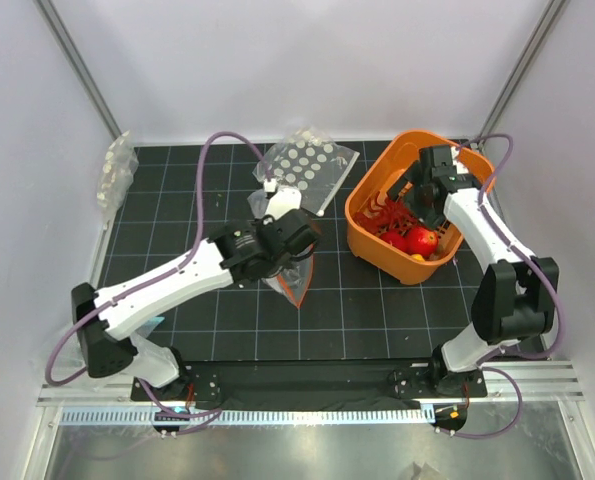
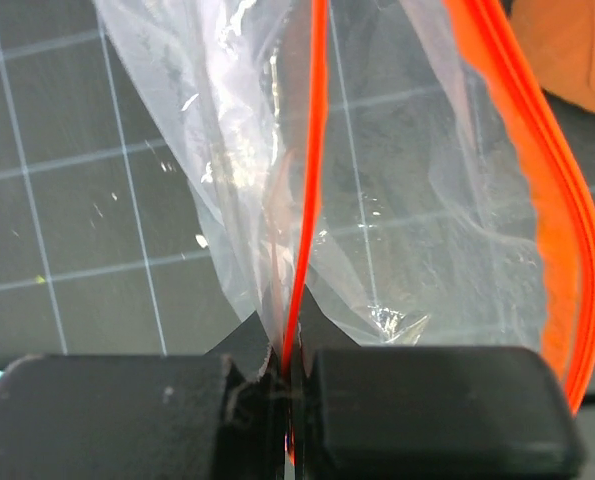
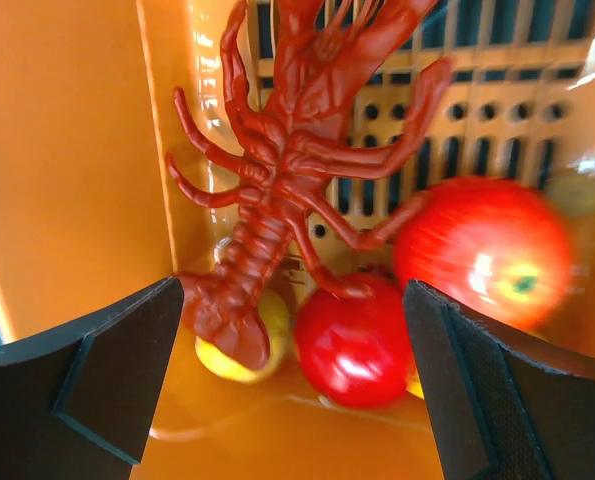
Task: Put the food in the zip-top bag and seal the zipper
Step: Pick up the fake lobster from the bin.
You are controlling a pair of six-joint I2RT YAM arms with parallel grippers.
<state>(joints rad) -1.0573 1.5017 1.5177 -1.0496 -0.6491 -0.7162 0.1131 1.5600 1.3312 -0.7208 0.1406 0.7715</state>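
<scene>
My left gripper (image 2: pixel 292 360) is shut on the zipper (image 2: pixel 312 150), a thin orange-red strip of the clear zip-top bag (image 2: pixel 407 200). From above, the bag (image 1: pixel 299 275) hangs from that gripper (image 1: pixel 295 238) over the mat's middle. My right gripper (image 3: pixel 295 300) stands open inside the orange basket (image 3: pixel 67 150), with nothing between its fingers. Just past the fingertips lies the food: a red crawfish-like toy (image 3: pixel 277 170) with thin legs, two red balls (image 3: pixel 355 335) and a yellow ball (image 3: pixel 267 345). The top view shows this gripper (image 1: pixel 407 200) above the food (image 1: pixel 417 240).
The orange slotted basket (image 1: pixel 369 232) stands at the right of the black grid mat. A clear bag with rows of white discs (image 1: pixel 307 165) lies at the back middle. Another clear bag (image 1: pixel 115 175) sits at the back left edge.
</scene>
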